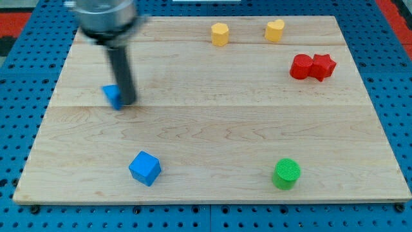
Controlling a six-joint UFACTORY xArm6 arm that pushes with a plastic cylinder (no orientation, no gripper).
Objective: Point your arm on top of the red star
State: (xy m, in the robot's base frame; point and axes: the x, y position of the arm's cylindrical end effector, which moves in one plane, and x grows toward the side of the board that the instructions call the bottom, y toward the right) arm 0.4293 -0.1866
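The red star (pixel 324 66) lies at the view's right, near the board's upper right, touching a red round block (pixel 300 67) on its left. My tip (pixel 127 101) is far off at the view's left, right beside a small blue block (pixel 113 96) that the rod partly hides. The rod rises from the tip to the arm's blurred body at the view's top left.
Two yellow blocks (pixel 220 33) (pixel 275 29) sit near the board's top edge. A blue cube (pixel 145 168) lies at the lower left and a green cylinder (pixel 286 173) at the lower right. The wooden board (pixel 212 129) rests on a blue perforated base.
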